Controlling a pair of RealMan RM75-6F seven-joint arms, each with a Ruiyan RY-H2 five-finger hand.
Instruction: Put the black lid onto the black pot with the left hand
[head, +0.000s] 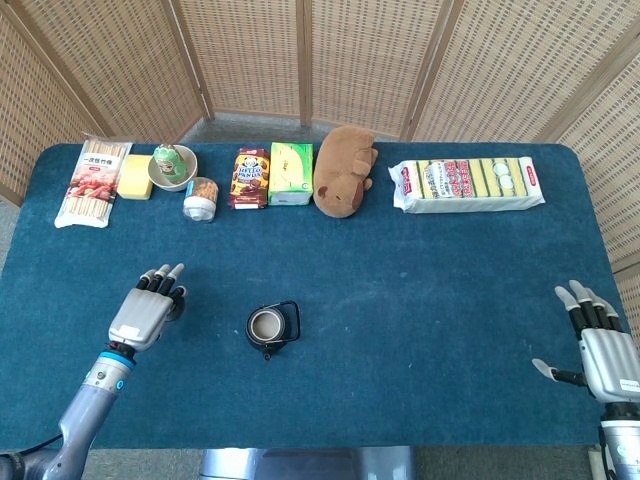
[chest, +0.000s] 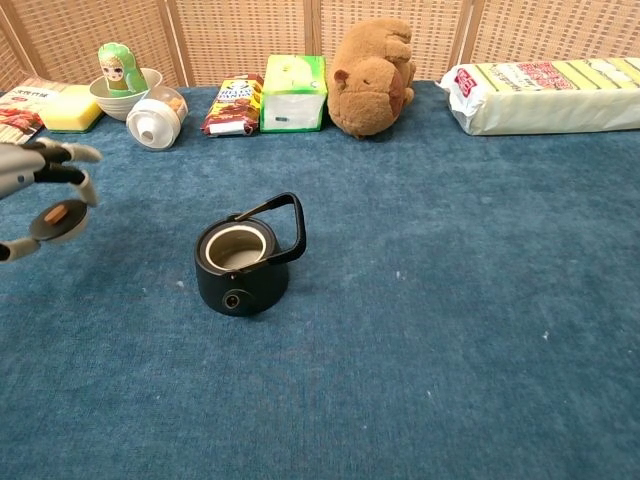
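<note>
Lid in our left hand (chest: 30, 185), clear of the table (chest: 450, 350).
We've got the black lid (chest: 58, 220) pinched in the fingertips, knob up, kept level well left of the black pot (chest: 241, 262), whose mouth is open and handle tipped back, so the way in looks free. Our right hand (head: 600, 350) idles near the right edge, fingers apart, holding nothing.

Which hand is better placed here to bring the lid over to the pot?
The left hand: it holds the black lid above the table, just left of the open black pot. The right hand is empty, fingers spread, at the table's far right edge.
</note>
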